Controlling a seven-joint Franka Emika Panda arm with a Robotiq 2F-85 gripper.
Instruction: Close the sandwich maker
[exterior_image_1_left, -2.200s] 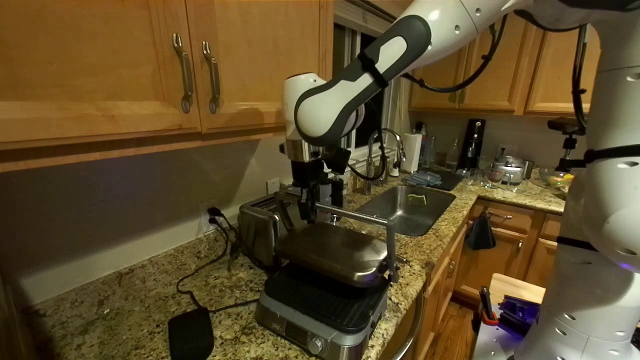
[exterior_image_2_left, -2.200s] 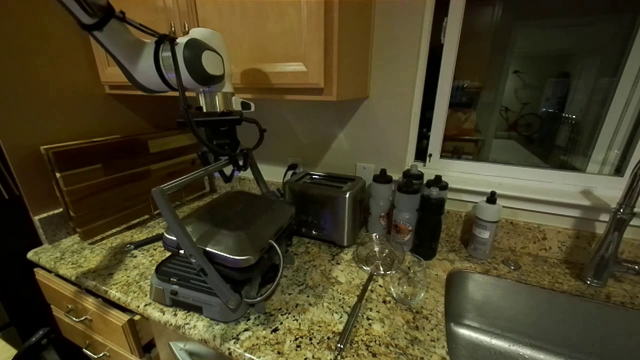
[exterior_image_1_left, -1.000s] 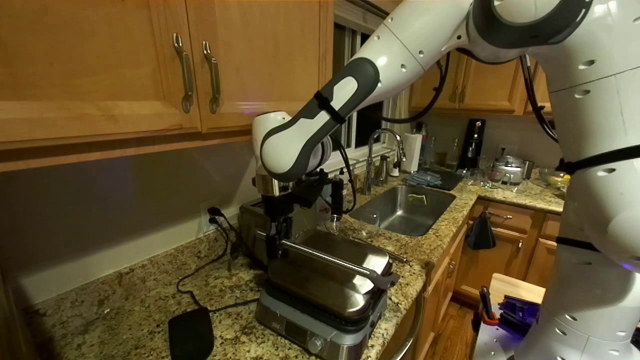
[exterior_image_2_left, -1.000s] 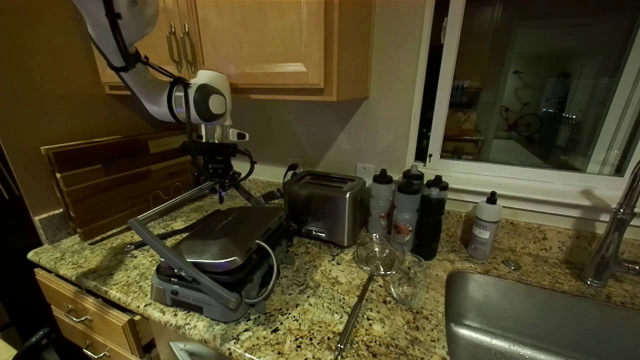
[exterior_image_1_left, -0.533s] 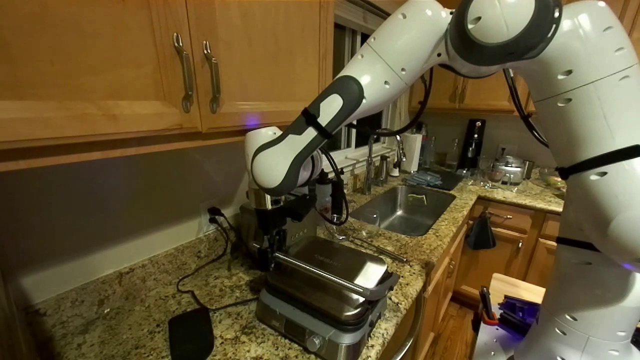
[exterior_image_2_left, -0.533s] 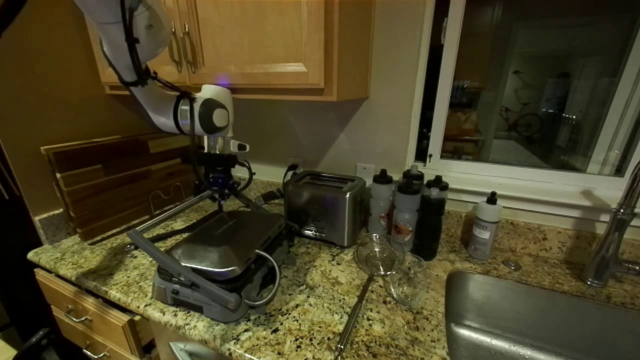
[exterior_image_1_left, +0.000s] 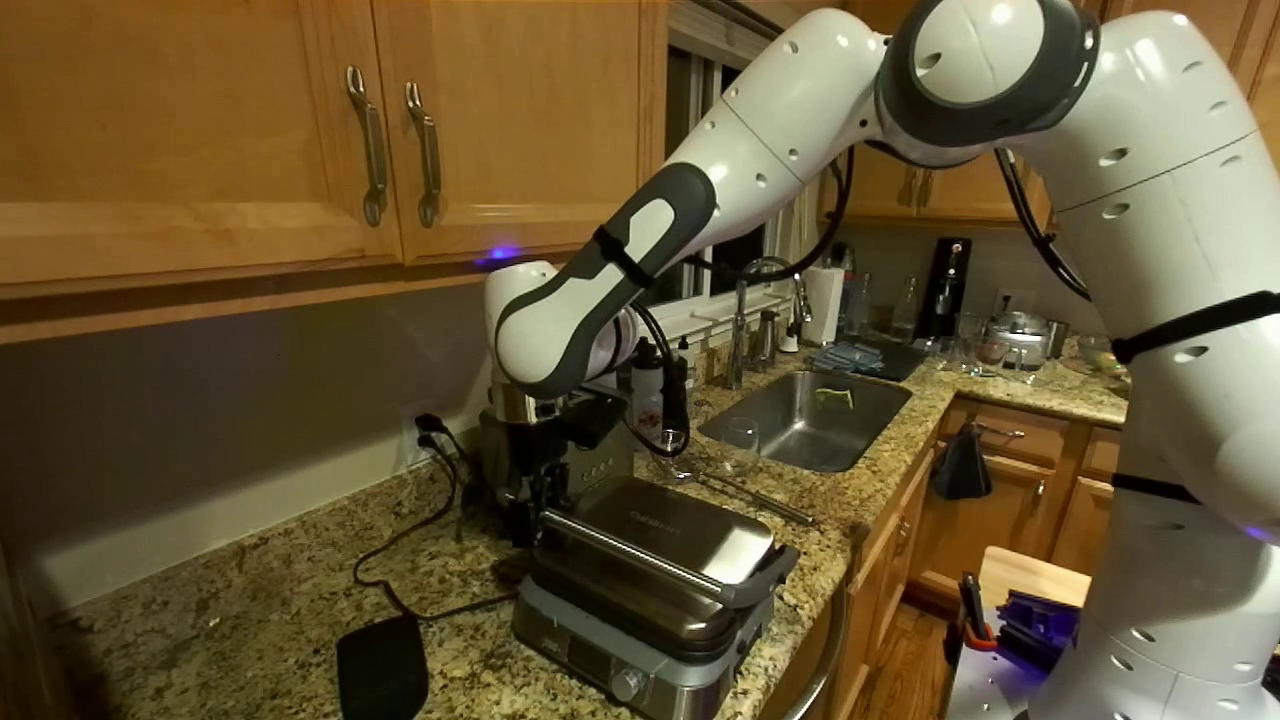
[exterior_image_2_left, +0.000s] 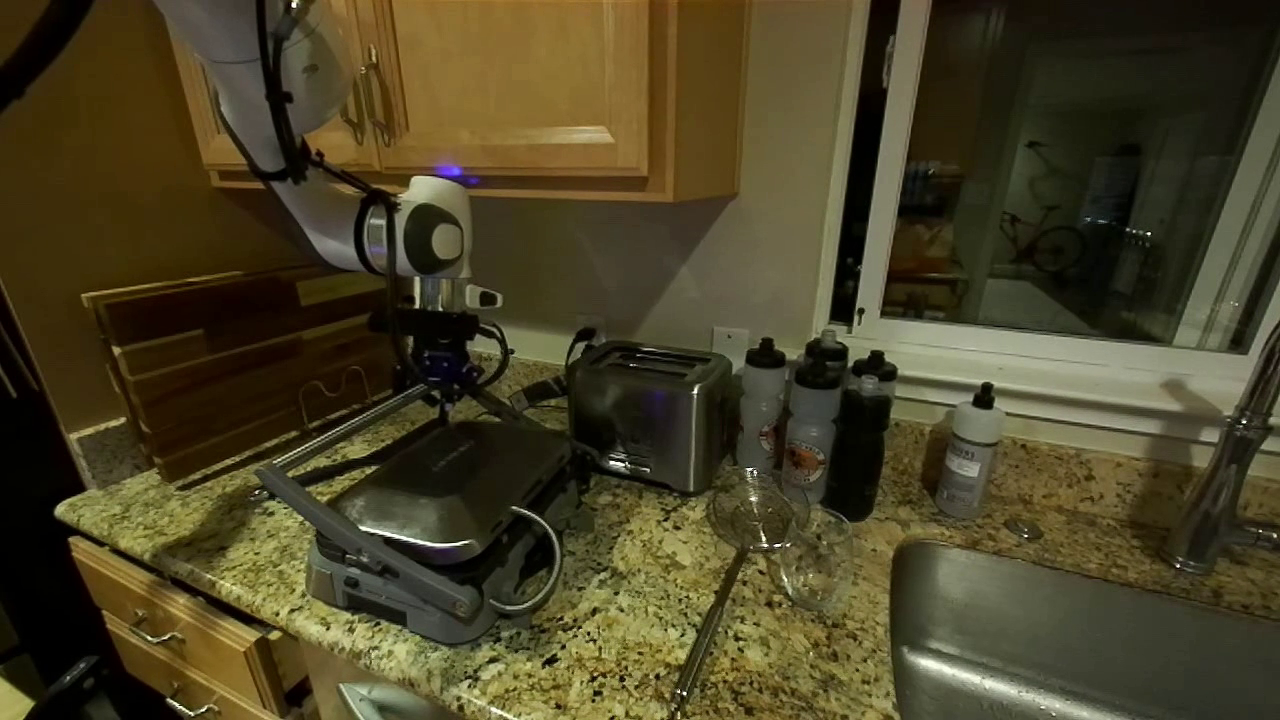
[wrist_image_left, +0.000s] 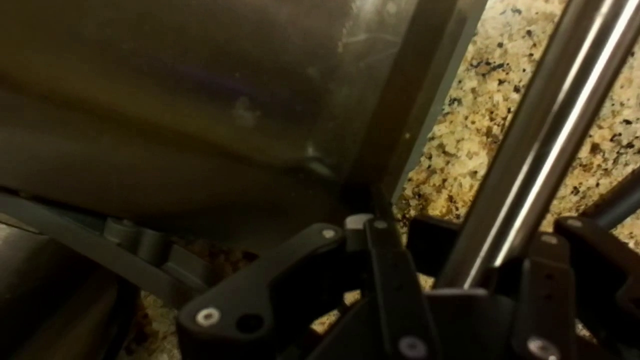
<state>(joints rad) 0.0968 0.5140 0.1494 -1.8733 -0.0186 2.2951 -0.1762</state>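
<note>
The sandwich maker, a wide brushed-silver press grill, stands on the granite counter in both exterior views (exterior_image_1_left: 690, 530) (exterior_image_2_left: 450, 480). Its lid lies down over the grey base and the dark ribbed plates are covered. The lid (wrist_image_left: 210, 100) fills the upper left of the wrist view. The handle bar (exterior_image_1_left: 640, 555) slants low over the lid's front, and also shows in the wrist view (wrist_image_left: 545, 125). My gripper (wrist_image_left: 475, 240) is around the bar's end nearer the wall, fingers close on both sides. In both exterior views the gripper (exterior_image_1_left: 535, 505) (exterior_image_2_left: 445, 405) is dark; its fingertips are partly hidden.
A chrome slot toaster (exterior_image_2_left: 650, 420) stands close behind the sandwich maker by the wall. Bottles (exterior_image_2_left: 810, 430), clear glassware (exterior_image_2_left: 815, 560) and a thin metal rod (exterior_image_2_left: 710, 625) stand or lie beside it. A flat black object (exterior_image_1_left: 383, 665) lies in front with a cable. Cabinets (exterior_image_1_left: 520, 120) hang above.
My gripper has moved down and towards the grill's front with the handle bar. The lid has come down from raised to lying over the base. In the last half second there is little motion.
</note>
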